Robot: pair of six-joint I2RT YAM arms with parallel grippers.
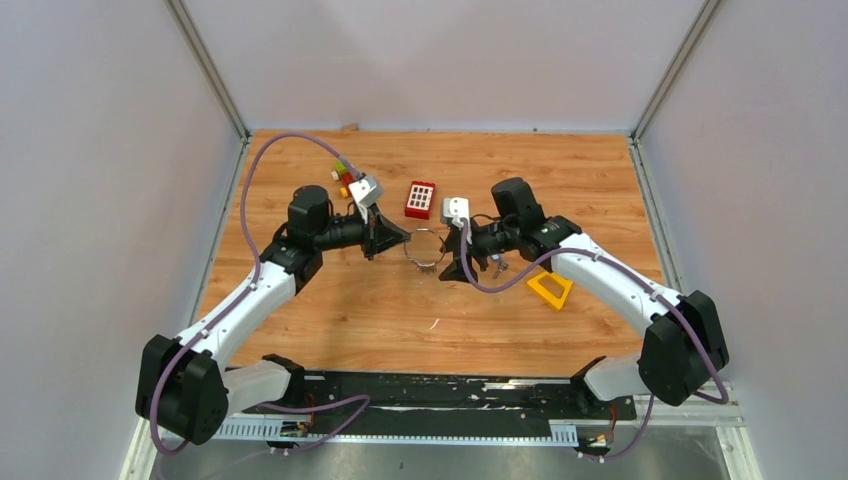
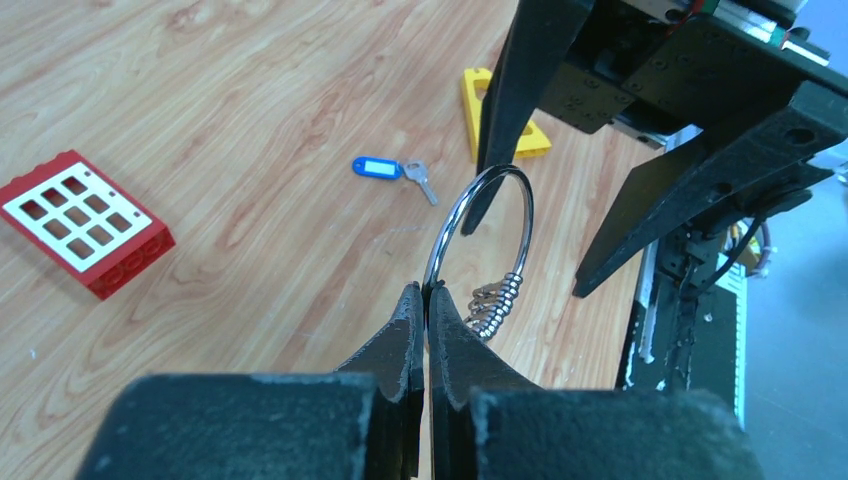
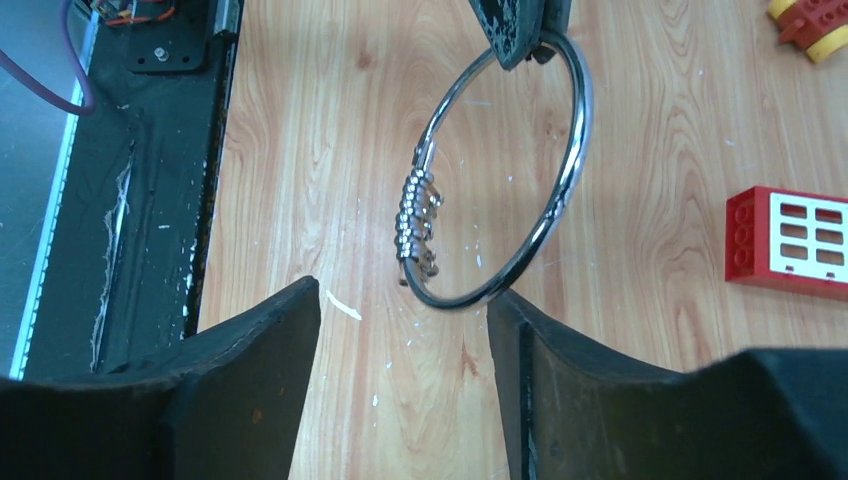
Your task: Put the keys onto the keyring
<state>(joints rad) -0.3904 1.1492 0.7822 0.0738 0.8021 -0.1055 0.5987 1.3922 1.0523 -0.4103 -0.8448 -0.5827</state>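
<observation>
The keyring (image 2: 455, 215) is a thin silver ring held upright above the wood. My left gripper (image 2: 427, 292) is shut on its rim; in the top view this gripper (image 1: 405, 240) is left of the ring (image 1: 424, 250). Several small silver links (image 3: 415, 215) hang bunched on the ring (image 3: 570, 170). My right gripper (image 3: 405, 300) is open and empty, with the ring's lower edge just in front of its fingers (image 3: 580, 370). A small silver key (image 2: 422, 182) with a blue tag (image 2: 378, 167) lies flat on the table beyond the ring.
A red brick (image 1: 421, 199) with a white grid face lies behind the grippers. A yellow triangular block (image 1: 549, 289) lies beside the right arm. Small coloured bricks (image 1: 345, 177) sit behind the left wrist. A black rail (image 1: 440, 390) runs along the near edge.
</observation>
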